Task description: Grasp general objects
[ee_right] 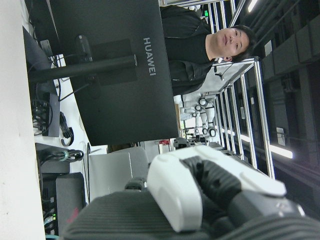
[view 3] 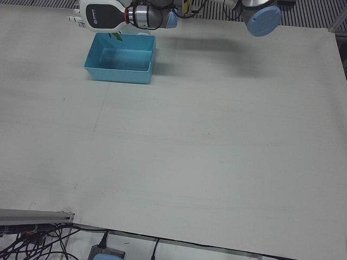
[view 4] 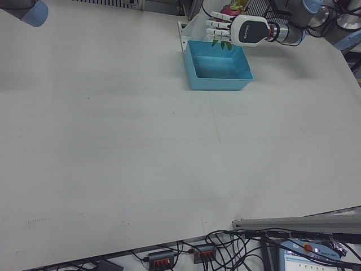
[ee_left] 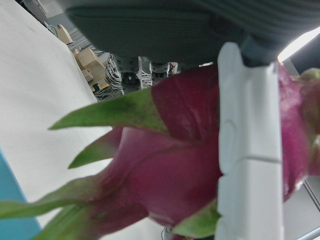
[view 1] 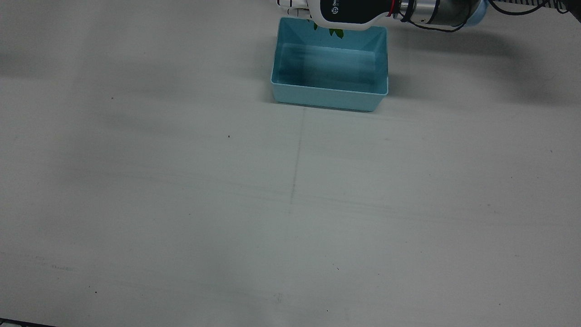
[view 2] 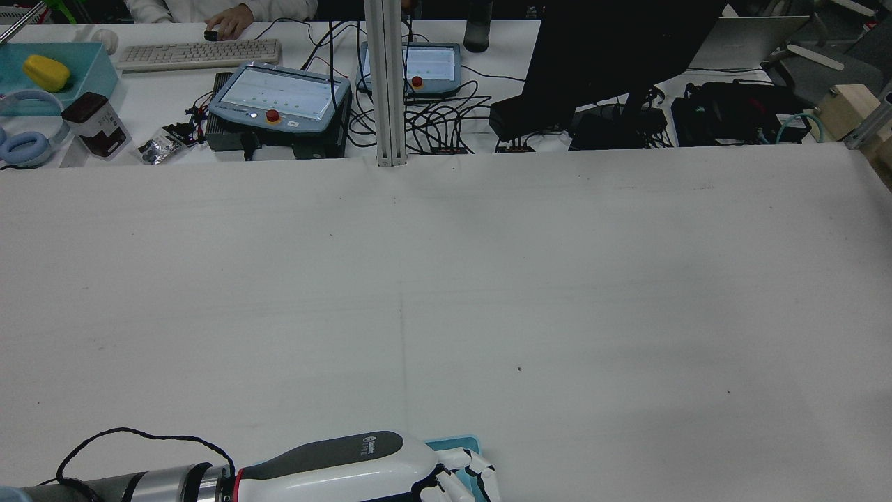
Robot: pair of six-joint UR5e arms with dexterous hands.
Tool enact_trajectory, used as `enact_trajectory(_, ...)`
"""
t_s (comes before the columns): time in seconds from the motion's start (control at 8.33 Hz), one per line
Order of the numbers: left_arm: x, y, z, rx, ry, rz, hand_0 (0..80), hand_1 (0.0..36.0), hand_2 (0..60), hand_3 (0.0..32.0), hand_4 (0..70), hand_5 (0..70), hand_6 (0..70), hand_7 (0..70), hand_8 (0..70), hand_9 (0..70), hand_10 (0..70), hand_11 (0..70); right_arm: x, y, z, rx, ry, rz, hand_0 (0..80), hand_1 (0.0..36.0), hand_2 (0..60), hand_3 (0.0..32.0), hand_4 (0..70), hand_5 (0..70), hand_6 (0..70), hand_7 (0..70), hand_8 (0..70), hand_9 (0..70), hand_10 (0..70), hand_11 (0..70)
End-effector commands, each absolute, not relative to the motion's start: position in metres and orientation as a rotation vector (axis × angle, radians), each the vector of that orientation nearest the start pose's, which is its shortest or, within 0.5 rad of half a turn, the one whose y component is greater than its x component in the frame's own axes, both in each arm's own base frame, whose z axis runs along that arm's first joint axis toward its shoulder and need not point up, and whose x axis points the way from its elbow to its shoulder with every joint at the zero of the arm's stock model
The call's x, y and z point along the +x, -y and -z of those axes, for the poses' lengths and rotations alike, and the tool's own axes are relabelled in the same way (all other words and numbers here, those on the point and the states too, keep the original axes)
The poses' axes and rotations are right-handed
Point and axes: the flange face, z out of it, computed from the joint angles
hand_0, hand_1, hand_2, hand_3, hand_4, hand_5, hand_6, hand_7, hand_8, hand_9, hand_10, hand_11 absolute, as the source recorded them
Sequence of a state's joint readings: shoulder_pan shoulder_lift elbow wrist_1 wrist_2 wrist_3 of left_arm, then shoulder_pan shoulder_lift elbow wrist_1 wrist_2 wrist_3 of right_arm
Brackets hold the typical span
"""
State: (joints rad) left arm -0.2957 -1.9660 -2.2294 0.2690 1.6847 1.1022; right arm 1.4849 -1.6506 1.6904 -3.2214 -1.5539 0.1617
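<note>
My left hand [view 1: 345,11] is shut on a magenta dragon fruit with green scales [ee_left: 170,165] and holds it over the robot-side edge of a light blue bin [view 1: 329,97]. Its white fingers [ee_left: 250,150] wrap the fruit. Green scale tips [view 1: 337,32] hang below the palm. The hand also shows in the rear view [view 2: 362,467], the left-front view [view 3: 100,15] and the right-front view [view 4: 237,28]. The bin [view 3: 116,75] has nothing in it. My right hand [ee_right: 200,185] shows only in its own view, raised off the table; its finger pose is unclear.
The bin [view 4: 220,83] stands near the robot side of the white table. A monitor [view 2: 613,49], two teach pendants [view 2: 279,97] and cables lie past the table's far edge. The right arm's elbow [view 4: 34,12] is at the table corner.
</note>
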Motion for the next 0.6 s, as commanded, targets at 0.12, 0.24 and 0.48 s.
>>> enact_trajectory(0.12,0.443,0.267,-0.223,-0.255,-2.326,0.250,60.1,19.3,0.0,0.0,0.0,0.0,0.0,0.0,0.0,0.0,0.0,0.0,0.096,0.463,-0.674,0.244,-2.118,2.217,0.0,0.0,0.0,0.0,0.0,0.0,0.0,0.0,0.0,0.0,0.0,0.0)
enact_trajectory(0.24,0.430,0.285,-0.232,-0.224,-2.314,0.285,59.4,18.7,0.0,0.0,0.0,0.0,0.0,0.0,0.0,0.0,0.0,0.0,0.096,0.463,-0.674,0.244,-2.118,2.217,0.0,0.0,0.0,0.0,0.0,0.0,0.0,0.0,0.0,0.0,0.0,0.0)
enact_trajectory(0.48,0.378,0.342,-0.274,-0.157,-2.334,0.403,58.9,18.2,0.0,0.0,0.0,0.0,0.0,0.0,0.0,0.0,0.0,0.0,0.096,0.463,-0.674,0.244,-2.118,2.217,0.0,0.0,0.0,0.0,0.0,0.0,0.0,0.0,0.0,0.0,0.0,0.0)
